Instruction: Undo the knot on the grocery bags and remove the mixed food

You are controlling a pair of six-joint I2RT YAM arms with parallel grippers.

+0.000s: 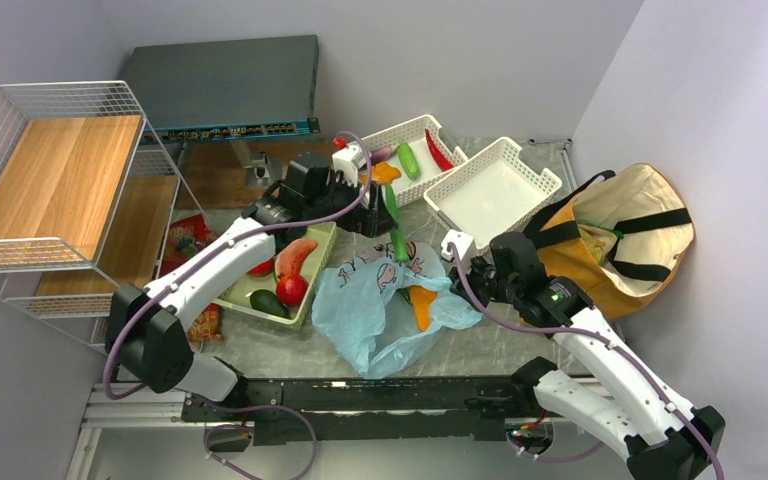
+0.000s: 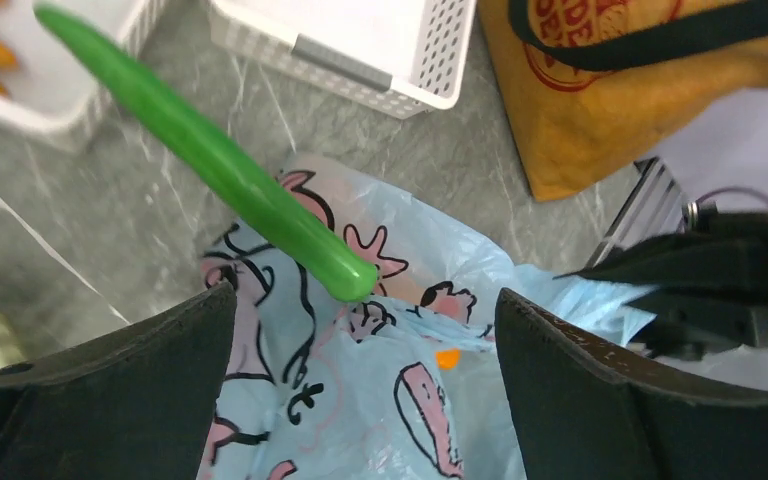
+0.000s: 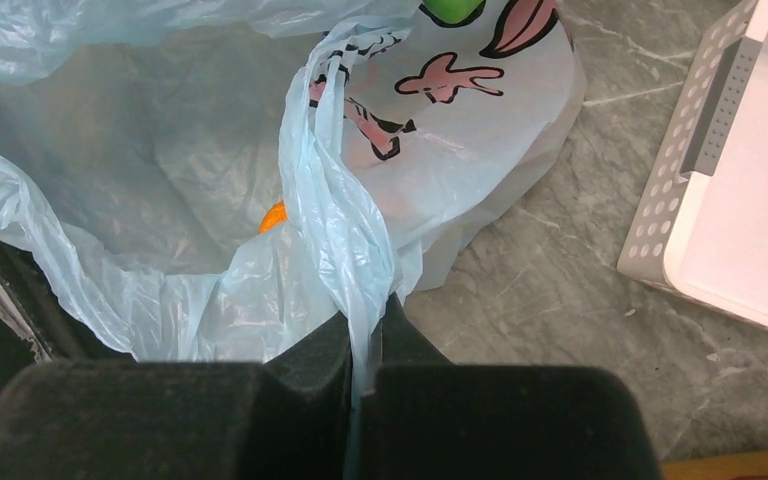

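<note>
The light-blue plastic bag [image 1: 385,310] lies crumpled mid-table with its mouth open, and an orange carrot [image 1: 422,305] is inside it. My right gripper [image 3: 365,310] is shut on a twisted strip of this bag's rim. A long green chili pepper [image 2: 220,165] lies loose, its near end resting on the bag. My left gripper [image 2: 365,300] hangs open just above the bag, holding nothing, with the chili pepper's tip just beyond its fingers. The mustard canvas tote [image 1: 620,240] sits at the right, mouth open. A green tray [image 1: 312,300] holds a watermelon slice [image 1: 295,258], a red apple [image 1: 291,290] and an avocado [image 1: 268,303].
Two white perforated baskets stand at the back: one [image 1: 415,130] with vegetables in it, the other [image 1: 540,180] empty, beside the tote. A wire shelf rack [image 1: 50,180] with wooden boards fills the left side. A red snack pack [image 1: 186,238] lies on its lower shelf.
</note>
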